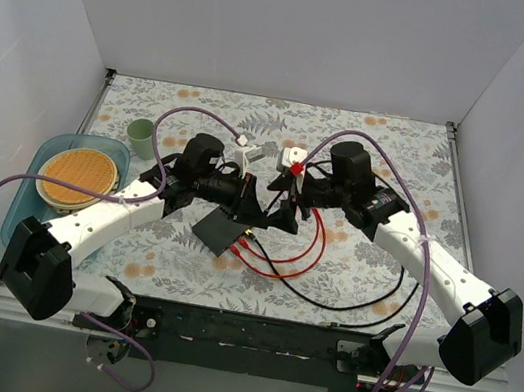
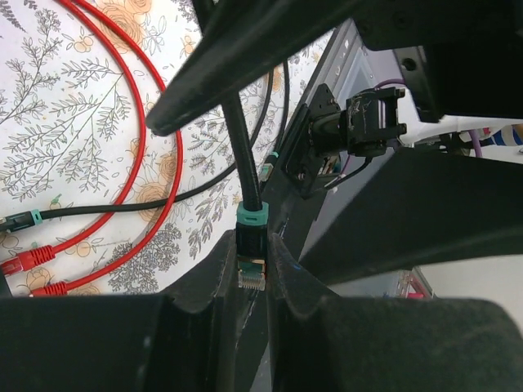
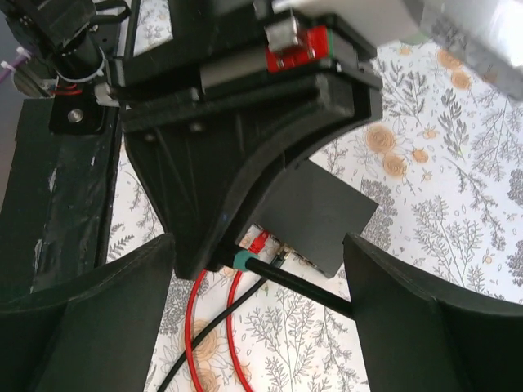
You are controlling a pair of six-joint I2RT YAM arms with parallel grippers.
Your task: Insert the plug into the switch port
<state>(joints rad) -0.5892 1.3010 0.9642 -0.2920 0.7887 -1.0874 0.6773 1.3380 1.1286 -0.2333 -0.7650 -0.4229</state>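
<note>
The switch point(image 1: 218, 232) is a flat black box lying mid-table; in the right wrist view the switch point(image 3: 323, 214) has a red plug point(image 3: 260, 241) in one socket of its port edge. My left gripper point(image 1: 251, 212) is shut on a black plug with a teal boot point(image 2: 252, 245). Its clear contact end point(image 2: 252, 276) sits between the fingers, and its black cable point(image 2: 237, 131) leads away. The right wrist view shows that teal boot point(image 3: 243, 261) held well above the table. My right gripper point(image 1: 283, 218) is open and empty, its fingers point(image 3: 82, 314) spread either side of the left gripper.
Two red cables point(image 1: 292, 257) and a black cable point(image 1: 325, 302) loop on the floral cloth in front of the switch. A round tan plate point(image 1: 78, 176) lies in a teal tray point(image 1: 22, 205) at left. A green cup point(image 1: 138, 137) stands behind.
</note>
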